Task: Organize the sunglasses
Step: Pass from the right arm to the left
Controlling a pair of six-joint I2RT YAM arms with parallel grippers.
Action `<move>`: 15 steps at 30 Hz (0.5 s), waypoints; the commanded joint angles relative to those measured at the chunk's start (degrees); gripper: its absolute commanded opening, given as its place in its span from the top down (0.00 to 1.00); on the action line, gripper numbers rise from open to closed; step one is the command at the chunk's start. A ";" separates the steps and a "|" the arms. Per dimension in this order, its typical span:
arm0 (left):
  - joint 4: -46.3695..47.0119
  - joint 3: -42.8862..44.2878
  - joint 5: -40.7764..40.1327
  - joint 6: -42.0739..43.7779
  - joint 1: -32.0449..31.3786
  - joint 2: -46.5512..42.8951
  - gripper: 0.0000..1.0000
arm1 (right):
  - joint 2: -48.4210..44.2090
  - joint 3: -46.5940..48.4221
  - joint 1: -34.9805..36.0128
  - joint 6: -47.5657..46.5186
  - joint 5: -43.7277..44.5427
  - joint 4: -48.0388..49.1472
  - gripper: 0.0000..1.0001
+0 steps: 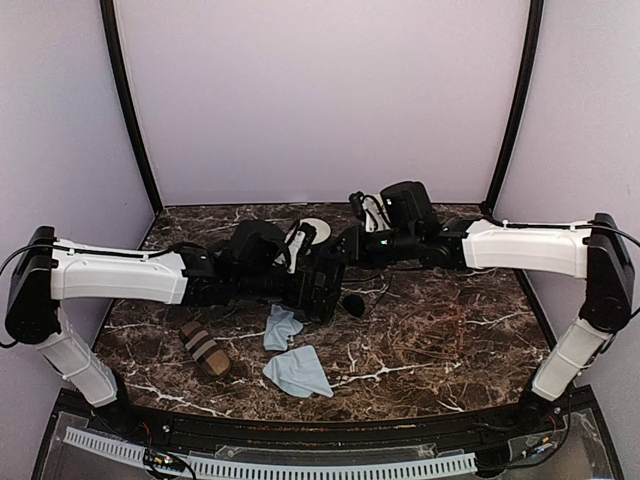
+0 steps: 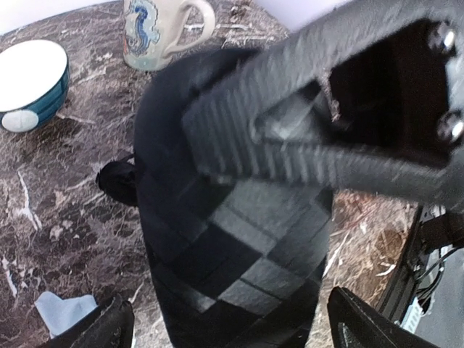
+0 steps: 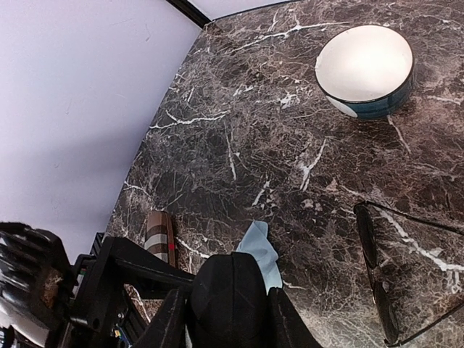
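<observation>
The sunglasses (image 3: 367,243) lie on the marble to the right of my right gripper, with dark lenses and thin wire arms. One lens (image 2: 116,181) peeks out right of the case, and it shows as a dark oval (image 1: 352,303) in the top view. My right gripper (image 3: 228,319) is shut on the black checkered case (image 2: 239,246), holding it by one end above the table. My left gripper (image 2: 232,326) is open, its fingertips (image 2: 101,330) standing wide either side of the case's other end, apart from it. Both grippers meet at the table's middle (image 1: 330,275).
A white bowl with a teal outside (image 3: 366,69) stands at the back, with a patterned mug (image 2: 156,29) near it. The brown striped case (image 1: 205,348) lies front left. Two light blue cloths (image 1: 282,325) (image 1: 300,370) lie in front of the grippers.
</observation>
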 commanded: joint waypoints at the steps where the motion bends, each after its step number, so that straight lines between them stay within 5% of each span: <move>1: -4.24 1.76 -3.71 2.15 -0.89 0.74 0.05 | 0.29 2.08 0.48 1.16 0.87 2.22 1.00; 15: -1.60 -0.05 -2.36 3.03 -0.99 0.38 0.22 | 0.73 1.58 0.54 0.62 0.78 2.48 1.00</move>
